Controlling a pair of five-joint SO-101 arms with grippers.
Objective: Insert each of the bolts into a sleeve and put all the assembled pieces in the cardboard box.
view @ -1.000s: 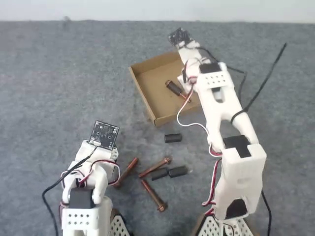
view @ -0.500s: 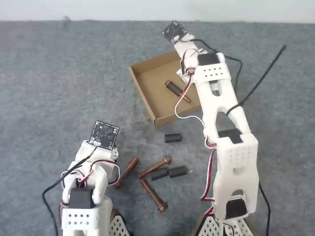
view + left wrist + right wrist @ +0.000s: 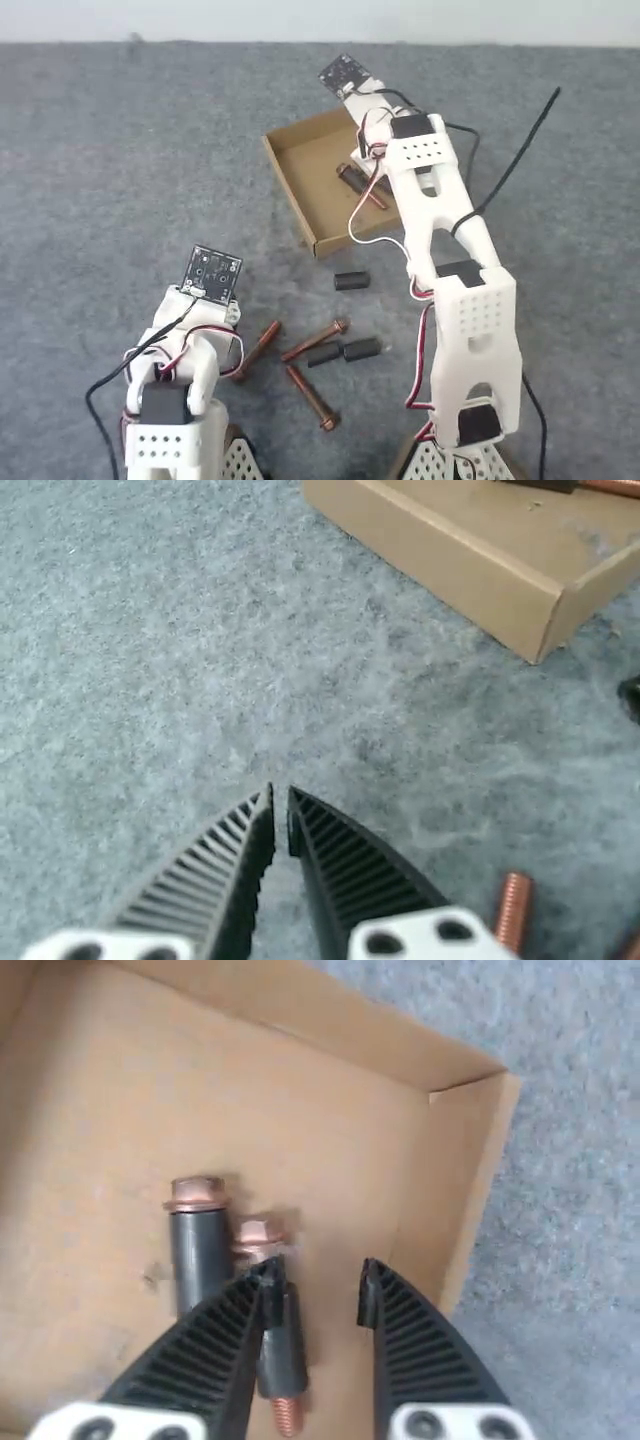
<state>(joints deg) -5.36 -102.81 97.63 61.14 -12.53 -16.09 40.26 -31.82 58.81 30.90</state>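
Note:
Two assembled pieces, a bolt in a black sleeve each, lie side by side in the cardboard box [image 3: 290, 165]: one [image 3: 194, 1240] thicker, one [image 3: 277, 1360] thinner. My right gripper [image 3: 318, 1275] hangs open just above them inside the box [image 3: 462, 1190], one finger over the thinner piece. On the carpet lie three loose copper bolts [image 3: 258, 348] [image 3: 315, 340] [image 3: 312, 397] and three black sleeves [image 3: 351, 281] [image 3: 362, 349] [image 3: 322, 355]. My left gripper [image 3: 280, 800] is shut and empty, low over the carpet, with a bolt [image 3: 512, 910] beside it.
The grey carpet covers the whole table. The box's near corner [image 3: 545, 610] rises ahead of the left gripper. A black cable [image 3: 520, 165] trails to the right of the right arm. Open carpet lies left of the box.
The right arm has swung a little to the left and farther over the box. The left arm and the loose parts have not moved.

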